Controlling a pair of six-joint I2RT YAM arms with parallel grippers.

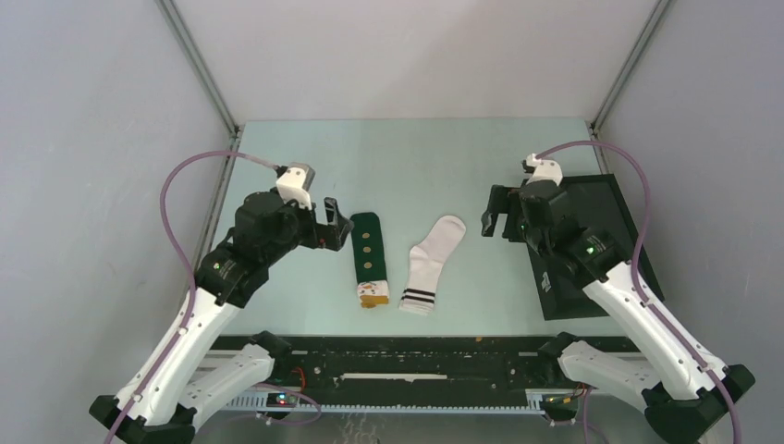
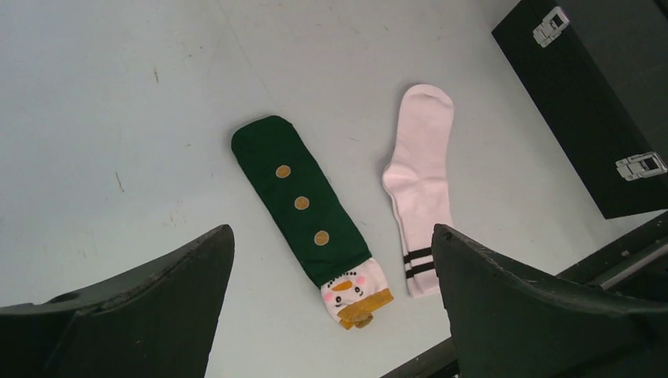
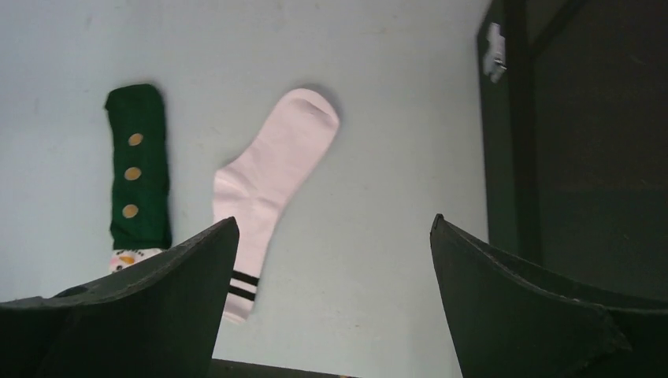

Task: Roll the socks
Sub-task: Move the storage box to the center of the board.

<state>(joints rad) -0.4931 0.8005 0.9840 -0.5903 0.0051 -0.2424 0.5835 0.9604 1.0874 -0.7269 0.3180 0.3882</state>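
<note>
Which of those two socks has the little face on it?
The dark green sock with tan dots; a snowman face sits at its near end. The white sock beside it shows only two black stripes.

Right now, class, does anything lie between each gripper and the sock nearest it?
Nothing visible does. Only tabletop separates the left gripper from the green sock and the right gripper from the white sock. The black case sits off to the right.

The green sock and white sock are matt knitted cloth; the table is smooth, faintly scuffed.
</note>
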